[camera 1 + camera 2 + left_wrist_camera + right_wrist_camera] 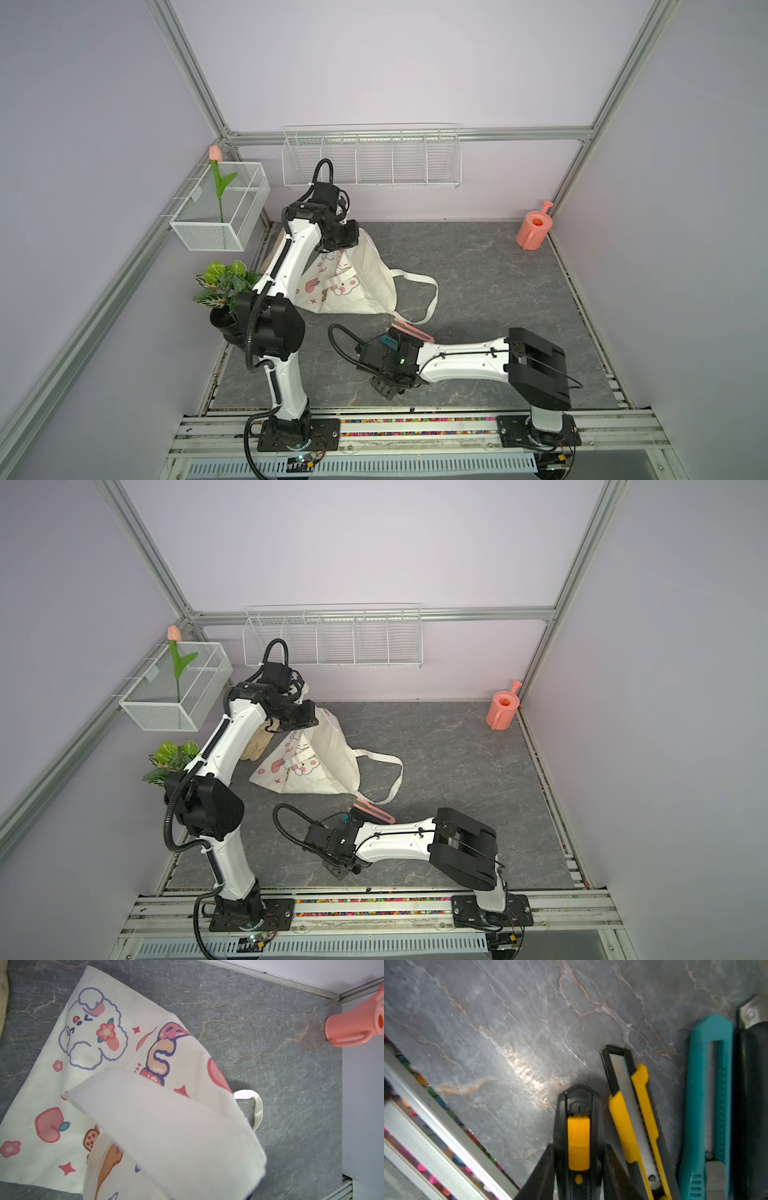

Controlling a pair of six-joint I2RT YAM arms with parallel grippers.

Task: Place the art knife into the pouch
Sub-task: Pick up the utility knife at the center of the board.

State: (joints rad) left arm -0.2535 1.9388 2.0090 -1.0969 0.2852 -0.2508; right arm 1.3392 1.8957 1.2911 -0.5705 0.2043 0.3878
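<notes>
The art knife is black with a yellow slider and is being lifted off the grey marble-look table. My right gripper is shut on it, one dark finger pressed against each long side. In both top views the right wrist hides that knife and the fingers. The cream pouch is lifted at its upper edge into a tent shape. My left gripper is shut on that edge. In the left wrist view the printed cloth hangs in front and hides the jaws. One strap trails on the table.
Beside the held knife lie a yellow knife, a teal one, a dark one and a pink one. A beige glove, a potted plant, a pink watering can and wire baskets line the edges.
</notes>
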